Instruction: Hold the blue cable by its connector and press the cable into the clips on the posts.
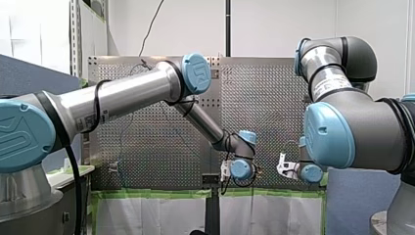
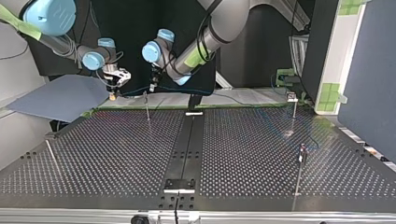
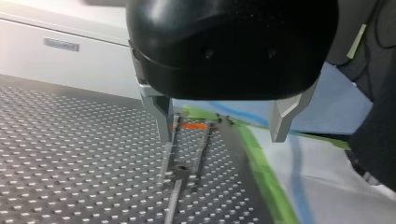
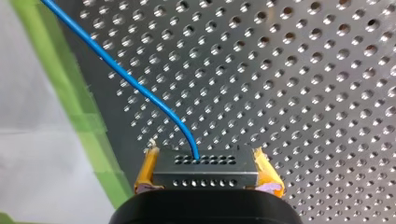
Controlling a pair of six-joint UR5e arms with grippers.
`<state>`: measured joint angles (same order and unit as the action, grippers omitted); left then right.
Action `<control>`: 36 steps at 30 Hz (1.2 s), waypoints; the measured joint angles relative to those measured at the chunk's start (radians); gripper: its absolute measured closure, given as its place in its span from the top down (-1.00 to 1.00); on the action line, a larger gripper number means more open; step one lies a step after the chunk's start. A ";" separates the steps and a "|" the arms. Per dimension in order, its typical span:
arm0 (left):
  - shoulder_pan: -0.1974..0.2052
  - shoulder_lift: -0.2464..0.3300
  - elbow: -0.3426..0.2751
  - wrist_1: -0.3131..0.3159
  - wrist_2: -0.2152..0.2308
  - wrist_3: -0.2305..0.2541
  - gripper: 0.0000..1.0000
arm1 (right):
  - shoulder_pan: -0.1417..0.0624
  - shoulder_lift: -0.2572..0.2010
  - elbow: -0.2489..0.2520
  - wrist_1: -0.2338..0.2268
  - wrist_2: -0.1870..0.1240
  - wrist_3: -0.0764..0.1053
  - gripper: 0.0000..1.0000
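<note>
The connector [image 4: 205,171], a grey block with rows of small holes, sat clamped between the yellow pads [image 4: 148,170] of my right pincer [image 4: 205,156], which was held wide apart, gripping its two ends. The blue cable [image 4: 140,89] left the connector's face midway between the pads. It ran ahead of the pincer in a curve over the perforated table [image 4: 303,93], toward the green tape [image 4: 88,116] along the table's edge beside the pincer.

My left pincer [image 3: 223,128] hung with its metal fingers [image 3: 163,119] wide apart and nothing between them. A thin post [image 3: 168,158] stood ahead of it, just beside one finger; whether they touched could not be told. A blurred blue line ran past the other finger. In the top view the two pincers hung near each other over the table's far edge, the cable stretched thinly from one toward the other.
</note>
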<state>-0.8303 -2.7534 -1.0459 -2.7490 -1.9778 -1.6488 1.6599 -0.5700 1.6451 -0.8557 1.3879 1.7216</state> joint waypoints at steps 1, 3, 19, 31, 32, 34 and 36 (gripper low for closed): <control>0.001 0.008 -0.008 0.007 0.000 0.000 1.00 | -0.001 0.000 0.008 -0.007 -0.001 0.000 -1.00; 0.002 0.026 -0.027 0.024 -0.001 0.000 1.00 | -0.003 0.000 0.028 -0.025 -0.008 0.000 -1.00; -0.031 0.163 -0.164 0.079 -0.030 0.003 1.00 | -0.011 -0.031 0.165 -0.148 -0.085 -0.011 -1.00; -0.087 0.185 -0.271 0.011 -0.068 0.009 1.00 | -0.015 -0.043 0.188 -0.173 -0.128 -0.004 -1.00; -0.090 0.188 -0.281 0.001 -0.069 0.009 1.00 | -0.015 -0.043 0.189 -0.175 -0.128 -0.002 -1.00; -0.093 0.193 -0.296 -0.014 -0.070 0.005 1.00 | -0.014 -0.043 0.189 -0.179 -0.128 0.005 -1.00; -0.094 0.196 -0.314 -0.032 -0.075 -0.006 1.00 | -0.012 -0.043 0.188 -0.182 -0.128 0.010 -1.00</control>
<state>-0.9242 -2.5571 -1.3602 -2.7810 -2.0526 -1.6543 1.6476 -0.6131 1.8331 -1.0376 1.2596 1.7311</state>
